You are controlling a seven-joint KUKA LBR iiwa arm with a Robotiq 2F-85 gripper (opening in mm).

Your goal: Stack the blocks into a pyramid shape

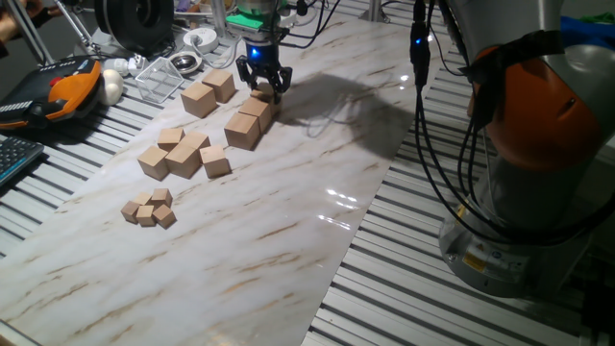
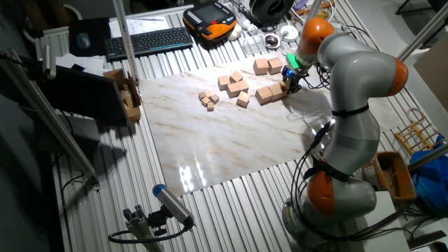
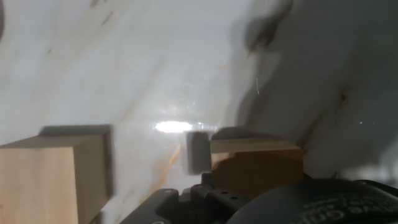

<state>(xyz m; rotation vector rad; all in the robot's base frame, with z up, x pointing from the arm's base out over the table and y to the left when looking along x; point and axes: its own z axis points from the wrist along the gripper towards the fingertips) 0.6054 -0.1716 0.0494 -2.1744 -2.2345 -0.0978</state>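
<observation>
- The blocks are plain light-tan wooden cubes, smooth, unpainted, sharp-edged. Two sit as a pair (image 1: 209,92) toward 12 o'clock of the slab in one fixed view, two more sit touching in a row (image 1: 249,121) just below the tool, and one more looks to be right between the fingers.
- The tool (image 1: 263,85) is black, two fingers, with a blue light glowing on the wrist above it. It's down at the far end of that row, fingers either side of a block (image 1: 260,95). Looks clamped on it, but honestly I can't tell from these shots whether it's actually gripping.
- Hand view: one dark finger (image 3: 198,151) sits right against a shadowed block (image 3: 256,165), and another sunlit block (image 3: 53,180) sits at 8 o'clock, apart from it.
- Medium-sized cubes (image 1: 183,154) are bunched around the middle of the slab, same bare wood. Tiny cubes (image 1: 149,209) huddle at 8 o'clock of those.
- The desk (image 1: 288,240) is topped with a glossy white marble-look slab with brownish veins and glare spots, laid over ribbed aluminium slats.
- Room stuff: a keyboard (image 2: 148,42) and an orange-and-black pendant (image 2: 210,19) at the far edge in the other fixed view, the arm (image 2: 357,91) in grey with orange joints, loose black cables hanging off it.
</observation>
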